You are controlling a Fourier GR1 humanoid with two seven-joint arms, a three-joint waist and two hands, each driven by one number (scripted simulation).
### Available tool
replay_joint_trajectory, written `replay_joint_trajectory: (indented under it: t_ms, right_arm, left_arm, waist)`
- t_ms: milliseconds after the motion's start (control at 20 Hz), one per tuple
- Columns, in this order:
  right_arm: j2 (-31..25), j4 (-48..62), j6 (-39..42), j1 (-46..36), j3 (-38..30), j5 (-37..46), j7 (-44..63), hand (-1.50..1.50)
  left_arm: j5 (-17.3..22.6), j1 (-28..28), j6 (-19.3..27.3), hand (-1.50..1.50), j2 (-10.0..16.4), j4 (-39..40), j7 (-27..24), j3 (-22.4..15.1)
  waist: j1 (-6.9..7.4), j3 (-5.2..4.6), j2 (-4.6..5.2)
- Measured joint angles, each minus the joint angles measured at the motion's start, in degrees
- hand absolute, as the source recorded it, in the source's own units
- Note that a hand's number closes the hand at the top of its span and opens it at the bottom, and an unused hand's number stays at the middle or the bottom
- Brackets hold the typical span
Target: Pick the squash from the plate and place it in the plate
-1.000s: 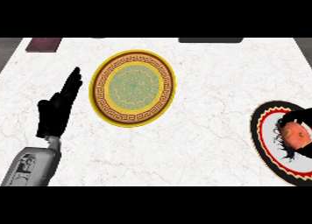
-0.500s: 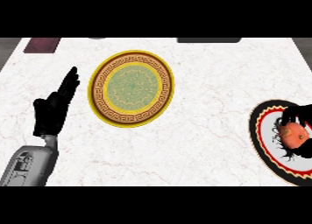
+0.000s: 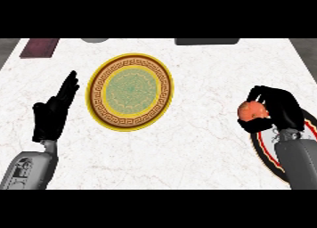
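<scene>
I count two plates and one squash (image 3: 253, 111). My right hand (image 3: 279, 109) is curled round the squash, seemingly over the left rim of the dark plate (image 3: 263, 150). The gold plate (image 3: 130, 92) sits mid-counter, with my left hand (image 3: 53, 116) just beside it, fingers straight.

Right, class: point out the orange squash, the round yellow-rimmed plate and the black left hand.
orange squash (image 3: 253, 111): head view, its visible left side.
round yellow-rimmed plate (image 3: 131, 91): head view, its bare green centre.
black left hand (image 3: 50, 118): head view, its palm.
</scene>
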Motion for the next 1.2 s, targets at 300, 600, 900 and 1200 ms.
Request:
replay_joint_trajectory:
  t_ms: [300,600,900,1200]
  right_arm:
    - [6.72,-18.35,-0.26,-0.98,6.34,4.43,10.00,1.50]
    - [12.94,-25.76,3.47,-5.25,13.69,5.59,17.55,1.50]
    - [15.62,-14.59,-0.02,-17.43,18.09,-0.10,25.48,1.50]
    - [16.24,2.75,-10.33,-29.06,23.19,-7.98,27.92,1.50]
  left_arm:
    - [0.00,-0.25,-0.23,0.00,-0.21,-0.79,0.43,-0.02]
    - [-0.21,-1.68,-0.73,0.00,-0.60,-0.24,0.76,0.15]
    - [-1.18,-3.82,-0.50,0.00,-1.55,0.61,1.45,-0.20]
    - [-1.64,-4.43,-0.86,0.00,-2.29,0.85,1.18,-0.57]
  waist:
    - [0.48,0.11,0.30]
    - [1.42,0.18,0.76]
    - [2.39,0.21,1.09]
    - [3.58,0.22,1.38]
